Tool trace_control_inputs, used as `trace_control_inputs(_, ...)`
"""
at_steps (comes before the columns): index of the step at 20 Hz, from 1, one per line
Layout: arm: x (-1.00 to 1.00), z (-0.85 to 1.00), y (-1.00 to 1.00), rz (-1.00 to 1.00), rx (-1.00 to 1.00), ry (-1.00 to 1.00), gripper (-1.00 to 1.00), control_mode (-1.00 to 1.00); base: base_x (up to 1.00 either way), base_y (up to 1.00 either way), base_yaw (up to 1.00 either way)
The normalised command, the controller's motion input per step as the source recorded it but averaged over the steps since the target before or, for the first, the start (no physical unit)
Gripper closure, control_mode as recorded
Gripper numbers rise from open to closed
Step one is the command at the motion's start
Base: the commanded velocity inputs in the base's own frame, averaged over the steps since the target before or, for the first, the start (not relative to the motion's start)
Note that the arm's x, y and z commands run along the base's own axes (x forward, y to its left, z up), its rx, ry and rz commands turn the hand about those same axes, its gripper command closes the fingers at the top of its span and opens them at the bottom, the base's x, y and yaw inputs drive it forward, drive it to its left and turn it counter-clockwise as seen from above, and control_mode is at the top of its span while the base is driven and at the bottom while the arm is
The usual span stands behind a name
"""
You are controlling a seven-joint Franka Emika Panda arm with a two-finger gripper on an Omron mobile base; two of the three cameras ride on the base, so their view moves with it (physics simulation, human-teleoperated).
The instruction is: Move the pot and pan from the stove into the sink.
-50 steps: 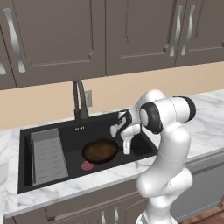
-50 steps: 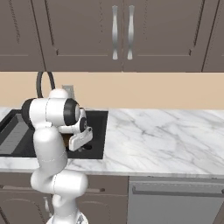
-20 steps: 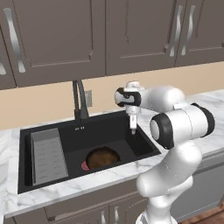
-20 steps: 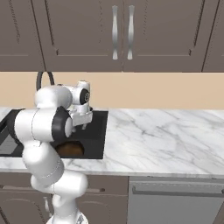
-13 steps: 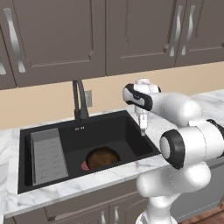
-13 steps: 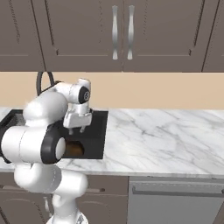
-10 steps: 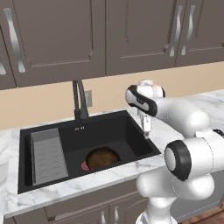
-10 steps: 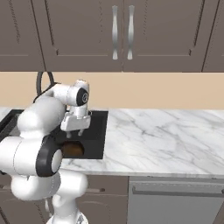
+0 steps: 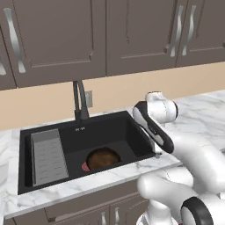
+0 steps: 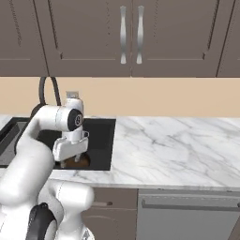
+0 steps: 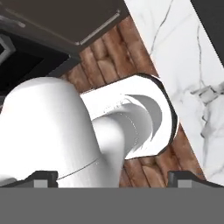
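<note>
1. Gripper with its two fingers spread wide and nothing between them, hanging in front of the sink in a kitchen with a marble counter.
2. Pan, brown inside, lying flat on the floor of the black basin, toward its front. A small red thing sits just beside the pan, and the ribbed drain tray stands well to its left.
3. Progress, judging by how things lie: about half done. The pan is in the sink. The basin holds no pot, so that half of the job looks not yet done. It would mean going to the stove, taking the pot and bringing it here.
4. Count in the sink: one pan, one drain tray, one red thing, no pot.
5. Count around it: one faucet at the back rim, one gripper, both fingertips bare.
</note>
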Motion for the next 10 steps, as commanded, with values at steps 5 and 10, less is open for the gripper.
trace_control_inputs(5,-0.85,-0.02,-0.19,0.00,0.00,-0.42,-1.00,-1.00,0.00,0.00,0.00)
trace_control_inputs(10,-0.55,0.00,-0.19,0.00,0.07,-0.50,-1.00,-1.00,0.00,0.00,0.00)
